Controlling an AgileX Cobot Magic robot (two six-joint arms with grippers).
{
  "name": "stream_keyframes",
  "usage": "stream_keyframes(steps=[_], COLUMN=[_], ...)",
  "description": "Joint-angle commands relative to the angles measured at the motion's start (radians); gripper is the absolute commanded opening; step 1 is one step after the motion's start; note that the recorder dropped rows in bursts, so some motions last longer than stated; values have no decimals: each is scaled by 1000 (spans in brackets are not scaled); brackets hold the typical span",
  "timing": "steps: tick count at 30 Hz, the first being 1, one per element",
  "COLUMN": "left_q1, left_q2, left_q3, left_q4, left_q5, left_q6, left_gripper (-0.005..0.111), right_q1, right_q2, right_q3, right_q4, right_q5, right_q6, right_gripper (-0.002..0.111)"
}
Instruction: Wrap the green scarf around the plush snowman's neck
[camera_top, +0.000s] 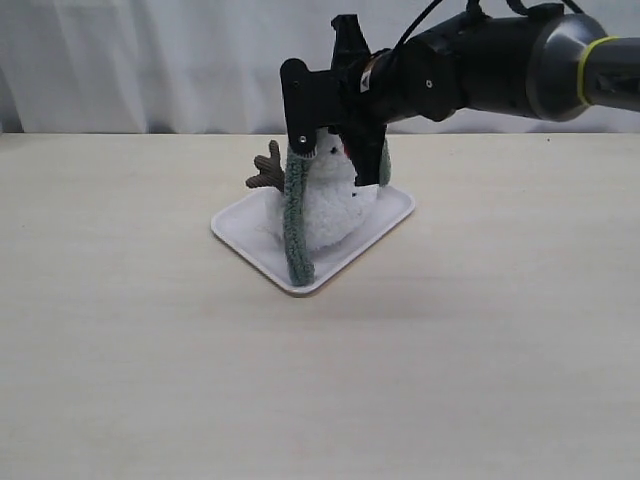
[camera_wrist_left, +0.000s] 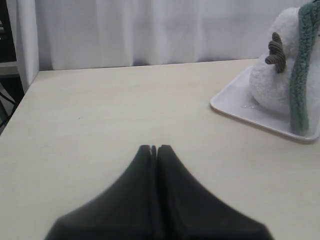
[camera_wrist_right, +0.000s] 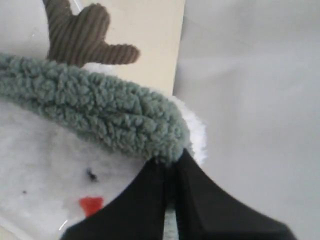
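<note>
The plush snowman (camera_top: 335, 200) stands on a white tray (camera_top: 392, 214) in the middle of the table. The green scarf (camera_top: 296, 220) lies over its top and hangs down its left side to the tray; a second end shows by its right side. My right gripper (camera_top: 340, 140) is at the snowman's head, shut on the scarf (camera_wrist_right: 100, 107), which is pinched at the fingertips (camera_wrist_right: 170, 160). The orange nose (camera_wrist_right: 91, 205) and a brown twig arm (camera_wrist_right: 82, 35) show nearby. My left gripper (camera_wrist_left: 154, 148) is shut and holds nothing, well away from the snowman (camera_wrist_left: 270, 85).
The right arm (camera_top: 500, 65) reaches in from the upper right above the table. A white curtain (camera_top: 150, 60) hangs behind the table's far edge. The tray (camera_wrist_left: 235, 107) sits at an angle, one corner toward the front.
</note>
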Motion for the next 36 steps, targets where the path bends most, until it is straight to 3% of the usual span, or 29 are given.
stream_keyframes(steps=[1, 7, 12, 25, 36], left_q1=[1, 1, 1, 1, 1], left_q2=[-2, -2, -2, -2, -2], left_q3=[3, 3, 3, 3, 3], left_q4=[-3, -3, -3, -3, -3], left_q5=[-14, -14, -14, -16, -14], left_q6=[-1, -1, -1, -1, -1], left_gripper=[0, 0, 0, 0, 0], right_q1=[0, -2, -2, -12, -62], right_q2=[-33, -33, -14, 96, 151], right_q3=[-4, -4, -4, -4, -4], right_q4=[-15, -16, -68, -68, -55], right_q5=[-26, -75, -139, -450, -440], right_q6=[-3, -62, -289, -336, -336], right_gripper=[4, 4, 4, 4, 4])
